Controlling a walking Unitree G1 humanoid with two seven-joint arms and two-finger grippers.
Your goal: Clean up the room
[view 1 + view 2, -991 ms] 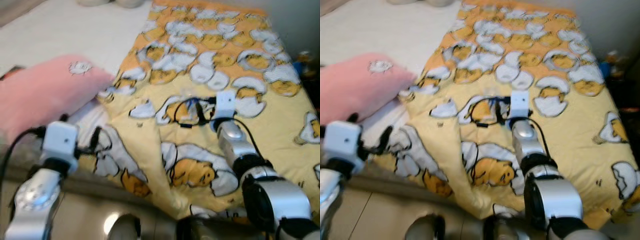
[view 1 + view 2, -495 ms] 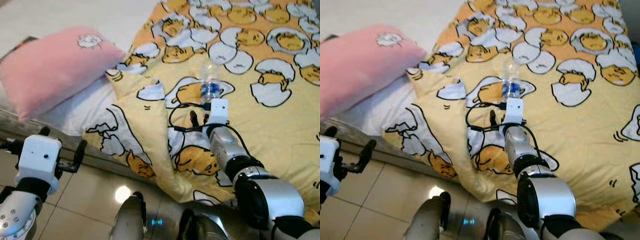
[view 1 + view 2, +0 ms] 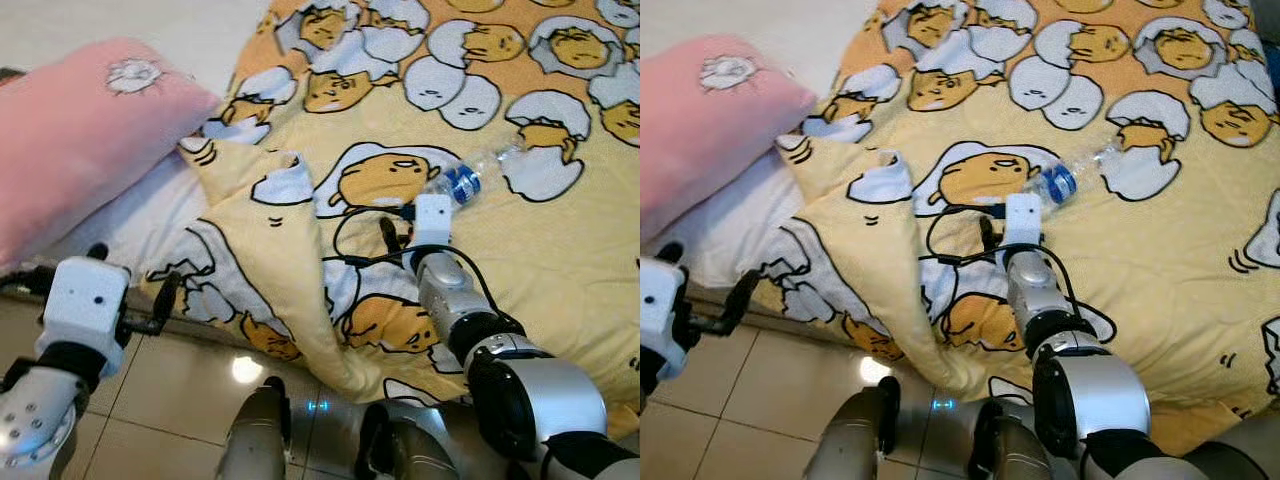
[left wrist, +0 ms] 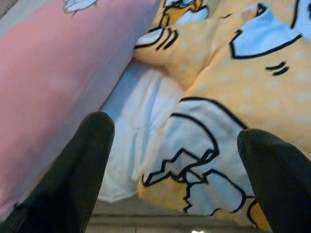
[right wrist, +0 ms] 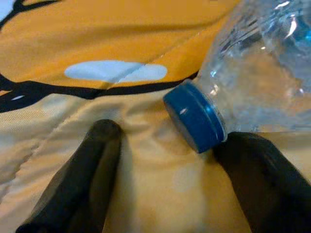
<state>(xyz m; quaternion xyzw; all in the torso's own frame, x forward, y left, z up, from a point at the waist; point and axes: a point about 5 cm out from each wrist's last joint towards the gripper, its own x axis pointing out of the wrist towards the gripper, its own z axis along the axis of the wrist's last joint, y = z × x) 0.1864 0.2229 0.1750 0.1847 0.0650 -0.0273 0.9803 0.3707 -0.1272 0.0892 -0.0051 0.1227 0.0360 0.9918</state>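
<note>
A home bedroom — bed with cartoon-print quilt (image 3: 520, 250), pink pillow (image 3: 80, 150), tiled floor (image 3: 160, 400).

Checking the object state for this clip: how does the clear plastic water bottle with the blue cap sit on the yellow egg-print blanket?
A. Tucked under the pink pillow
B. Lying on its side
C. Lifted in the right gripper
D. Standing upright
B: the clear plastic water bottle lies flat on the yellow egg-print blanket, its blue cap between the right gripper's open fingers.

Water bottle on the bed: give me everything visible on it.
The water bottle is clear, crinkled plastic with a blue label band and a blue cap. It lies on its side on the yellow egg-print duvet, capped end toward the right gripper, whose open black fingers flank the cap; one fingertip sits right against it. Contents cannot be made out.
</note>
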